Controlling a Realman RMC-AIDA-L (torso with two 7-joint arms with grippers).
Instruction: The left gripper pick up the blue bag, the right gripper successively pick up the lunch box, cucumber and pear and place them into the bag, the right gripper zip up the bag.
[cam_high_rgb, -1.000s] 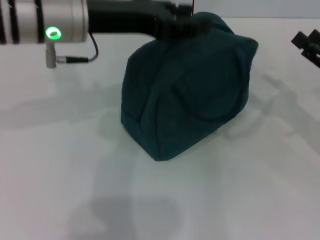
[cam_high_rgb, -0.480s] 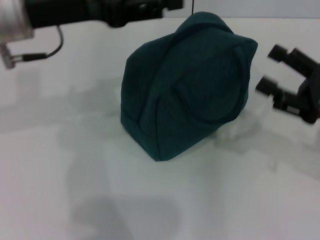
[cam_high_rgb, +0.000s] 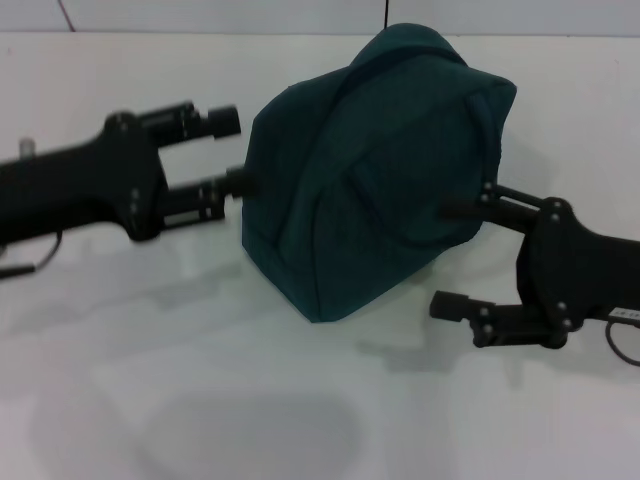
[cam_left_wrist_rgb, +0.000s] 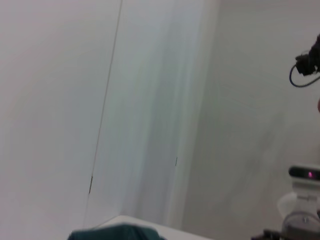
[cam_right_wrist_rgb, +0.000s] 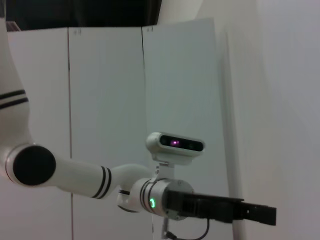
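From the head view, the blue bag (cam_high_rgb: 375, 170) sits toward the far edge of the tabletop (cam_high_rgb: 300, 400), roughly midway between its left and right edges, slumped into a rounded mound with its loop handles lying flat against the near face. No lunch box, cucumber or pear is visible, and whether the zip is closed cannot be told. The left end effector (cam_high_rgb: 228, 150) lies level at the bag's left flank, fingers apart, the lower fingertip over the edge of the fabric. The right end effector (cam_high_rgb: 455, 255) is held well above the table at the bag's right near side, fingers spread wide, one tip over the cloth and the other over the table just beside the bag. The bag looks soft and pliant, likely to fold and sag under a pinch rather than lift as a block, so a handle loop or the firmer seam at the top seems the better hold. The left wrist view shows only a sliver of the bag's teal cloth (cam_left_wrist_rgb: 117, 233) at the frame's edge. The right wrist view shows the left arm (cam_right_wrist_rgb: 210, 209) against wall panels, not the bag.
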